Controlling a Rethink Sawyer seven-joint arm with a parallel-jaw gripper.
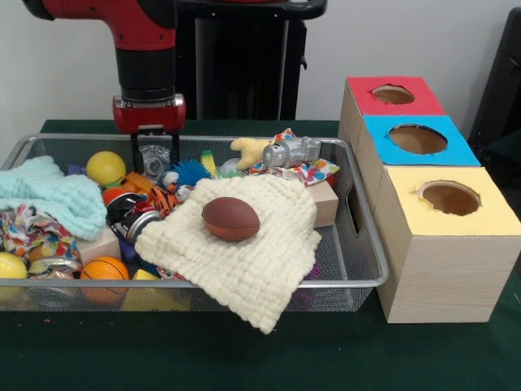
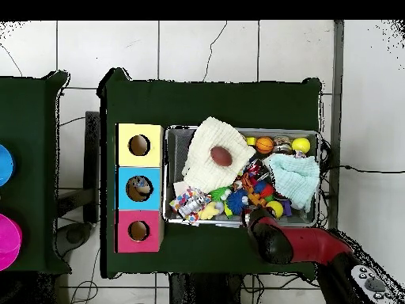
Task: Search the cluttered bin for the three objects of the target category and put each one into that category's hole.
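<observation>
Bin [image 1: 358, 281] first: it is a wide, flat basket of silver wire with a thick rim, and it sits on the green desk [image 1: 122, 358] close to me. It looks stiff and would not bend.

At the front, a pale yellow cloth [image 1: 252, 261] hangs over the front rim. It looks soft and floppy, so I think a pinch on one fold would lift it. A brown toy football [image 1: 230, 218] rests on top of that cloth. It looks smooth and rounded, so I guess it could slip. Holding it across its fat middle seems best. At the front left I see an orange ball [image 1: 106, 269] and part of a yellow ball [image 1: 11, 265]. Both touch the front wire wall. Round things like these could roll away when bumped.

Farther in lies a light blue cloth [image 1: 57, 199], also soft. Behind it sits a yellow ball [image 1: 106, 168]. A striped tiger toy [image 1: 163, 198] lies near the middle, and a little silver toy [image 1: 291, 151] sits near the back wall.

The gripper [image 1: 155, 163] hangs low over the back of the basket, just beside the yellow ball. Its jaws are apart, with nothing clamped between them. They point straight down.

To the right of the basket stand three cardboard boxes in a row. The hole [image 1: 393, 94] in the red top is the one at the back, well apart from the gripper. It is round and rough at the edge.
</observation>
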